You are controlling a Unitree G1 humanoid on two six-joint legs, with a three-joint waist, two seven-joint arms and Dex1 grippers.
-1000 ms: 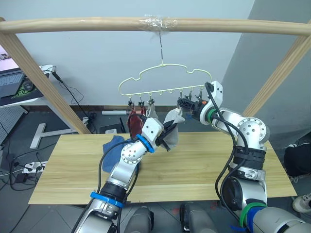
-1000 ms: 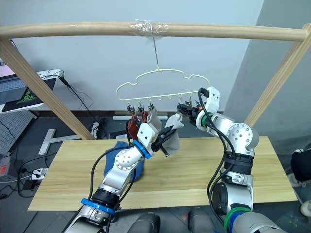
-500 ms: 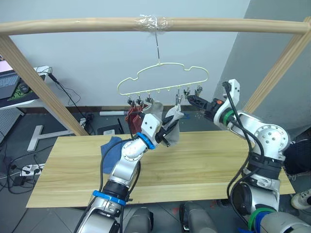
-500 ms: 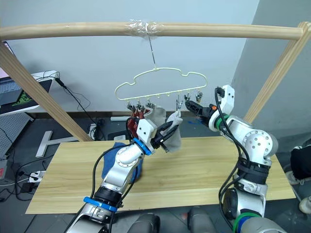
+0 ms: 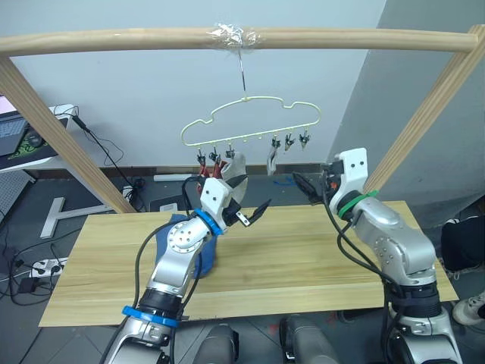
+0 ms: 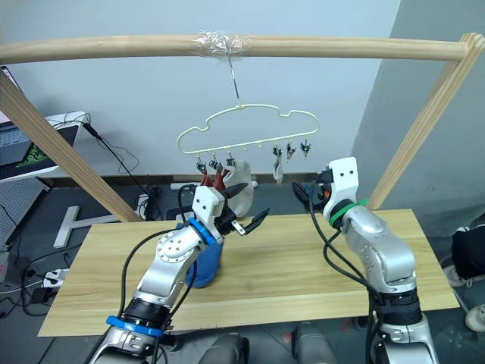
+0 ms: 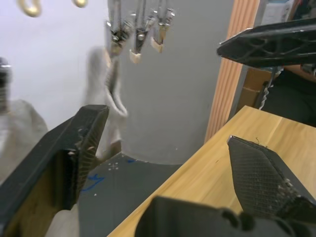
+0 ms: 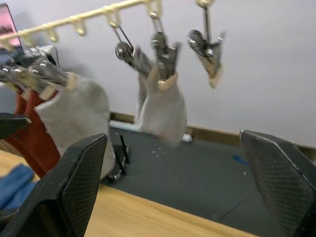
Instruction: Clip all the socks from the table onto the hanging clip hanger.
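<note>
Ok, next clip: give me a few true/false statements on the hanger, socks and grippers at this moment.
1. Two grey socks hang from the clip hanger. True.
2. The blue socks are clipped up. False: they lie on the table.
3. The left gripper holds a sock. False: it is open and empty.
4. The right gripper is open. True.
5. Red socks hang at the hanger's left end. True.
</note>
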